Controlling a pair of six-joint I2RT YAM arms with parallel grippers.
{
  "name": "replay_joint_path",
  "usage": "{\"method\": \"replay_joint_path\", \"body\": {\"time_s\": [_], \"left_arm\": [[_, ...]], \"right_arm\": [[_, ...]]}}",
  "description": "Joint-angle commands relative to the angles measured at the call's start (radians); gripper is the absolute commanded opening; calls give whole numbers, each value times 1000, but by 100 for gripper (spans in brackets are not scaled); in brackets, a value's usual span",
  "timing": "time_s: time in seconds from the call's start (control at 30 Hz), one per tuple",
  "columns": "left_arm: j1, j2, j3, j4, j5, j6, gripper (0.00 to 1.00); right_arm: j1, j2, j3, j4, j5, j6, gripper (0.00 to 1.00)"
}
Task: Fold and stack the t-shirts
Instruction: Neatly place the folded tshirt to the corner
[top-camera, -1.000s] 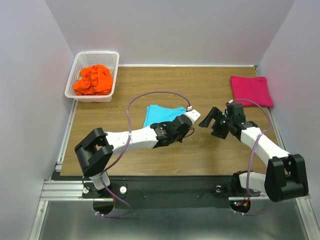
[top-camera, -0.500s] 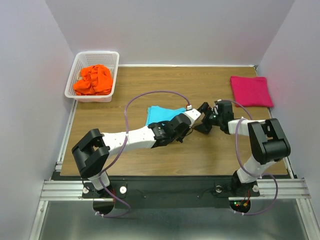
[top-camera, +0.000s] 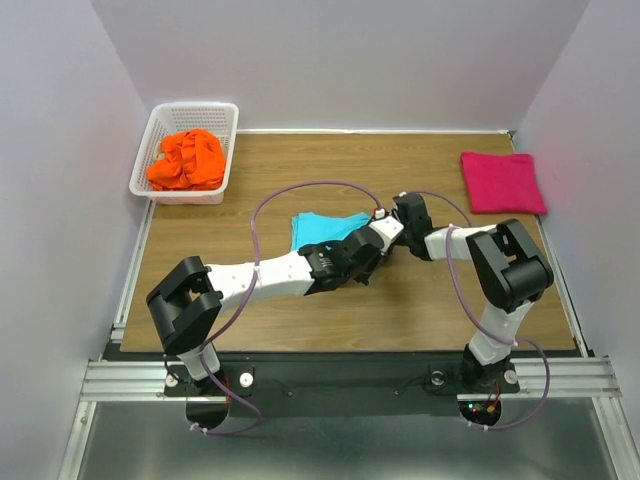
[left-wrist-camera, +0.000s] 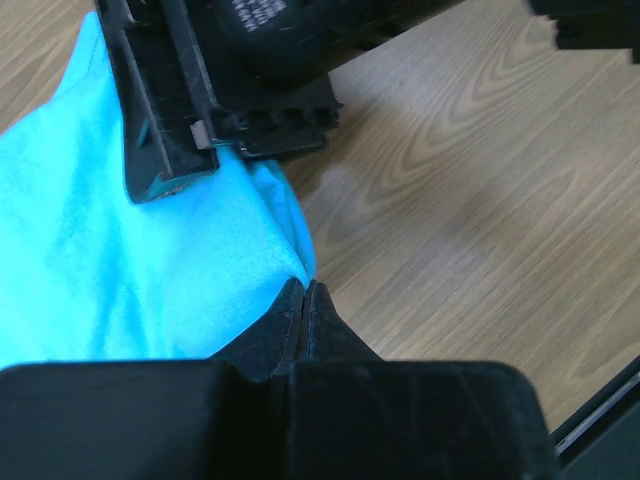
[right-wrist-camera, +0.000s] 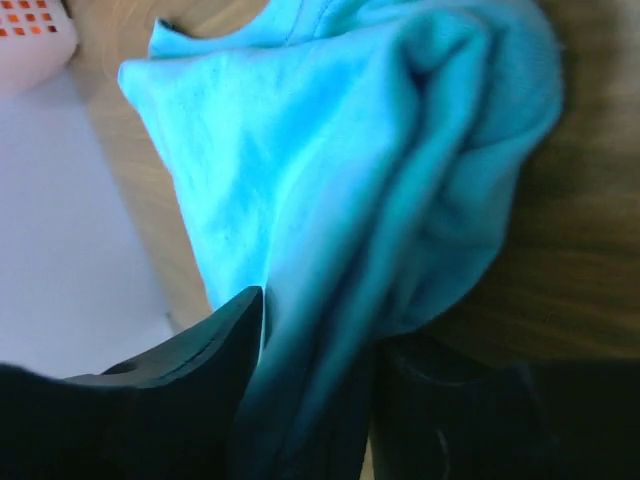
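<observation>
**2 grippers meet at the right edge of the turquoise shirt**

The surface is a brown wood-grain tabletop (top-camera: 420, 300) enclosed by 3 plain, pale grey walls (top-camera: 350, 60). An aluminium rail (top-camera: 120, 378) runs along the tabletop's near edge, where both arm bases are bolted.

The soft turquoise-blue t-shirt (top-camera: 318, 228) lies near the middle of the tabletop, partly folded, with its right side bunched and lifted.

Everything else is placed from that shirt:

- **Left gripper:** The left gripper (left-wrist-camera: 305, 295) sits at the shirt's right edge. Its 2 black fingers are pressed together and nip the cloth's hem at their tips.
- **Right gripper:** The right gripper (right-wrist-camera: 320, 340) is at the same right edge, just beside the left one. A thick fold of the turquoise cloth fills the gap between its fingers, and the jaws are closing on it.
- **Magenta shirt:** The flat, squarely folded magenta-pink t-shirt (top-camera: 503, 181) lies well to the right of the turquoise shirt and farther back, close to the right wall.
- **Basket:** The white plastic lattice basket (top-camera: 137, 180) stands well to the left of the shirt and farther back, in the left rear corner.
- **Orange shirt:** The crumpled bright orange t-shirt (top-camera: 187, 160) sits inside that basket.
- **Cable:** A purple cable (top-camera: 300, 187) arcs in the air above the turquoise shirt's far side, from the left arm to its wrist.
</observation>
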Motion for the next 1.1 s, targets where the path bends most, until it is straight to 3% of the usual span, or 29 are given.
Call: {"method": "replay_joint_path", "body": {"time_s": [0.0, 0.07, 0.1, 0.13, 0.27, 0.6, 0.87, 1.07], "left_arm": [[1, -5, 75, 57, 24, -41, 18], [1, -11, 79, 58, 15, -62, 38], [5, -24, 79, 60, 10, -70, 54], [10, -32, 78, 60, 9, -82, 60], [83, -118, 37, 66, -2, -133, 83], [390, -432, -223, 94, -96, -190, 85], [571, -577, -362, -21, -136, -223, 88], [593, -624, -370, -90, -151, -231, 88]], "right_arm": [[9, -16, 121, -213, 152, -202, 27], [9, -24, 171, -299, 247, -341, 12], [9, -24, 201, -397, 280, -391, 6], [11, -24, 227, -440, 313, -443, 2], [6, -22, 358, -623, 558, -751, 1], [-74, 27, 507, -656, 1186, -1261, 1], [-169, 87, 636, -510, 1258, -1483, 1], [-229, 151, 723, -445, 1263, -1612, 1]]}}
